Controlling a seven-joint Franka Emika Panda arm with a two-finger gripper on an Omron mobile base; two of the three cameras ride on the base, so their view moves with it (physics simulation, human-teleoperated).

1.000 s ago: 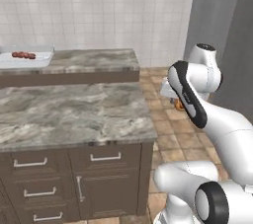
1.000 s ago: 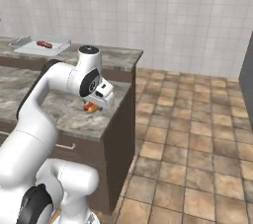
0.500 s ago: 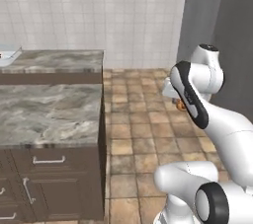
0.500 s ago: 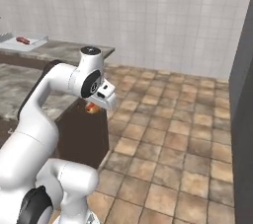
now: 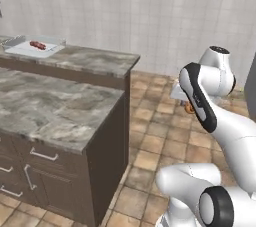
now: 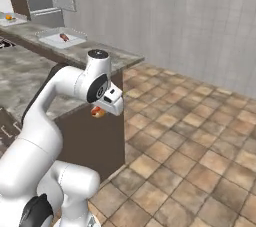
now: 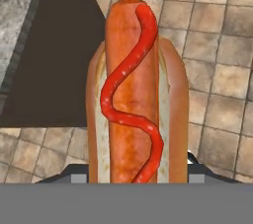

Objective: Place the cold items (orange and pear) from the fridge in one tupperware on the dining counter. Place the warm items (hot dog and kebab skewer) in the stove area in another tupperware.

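The gripper [image 6: 101,111] pinches the hot dog [image 7: 136,94] in its fingers, carried over the floor [image 6: 200,141] beside the counter [image 5: 55,106], so the carrying step is in hand and next comes finding the tupperware to lower it into.

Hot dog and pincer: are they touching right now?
Touching. In the hand view the hot dog rises from between the pincer's tips; in the right base view it hangs at the pincer above the tiled floor, carried.
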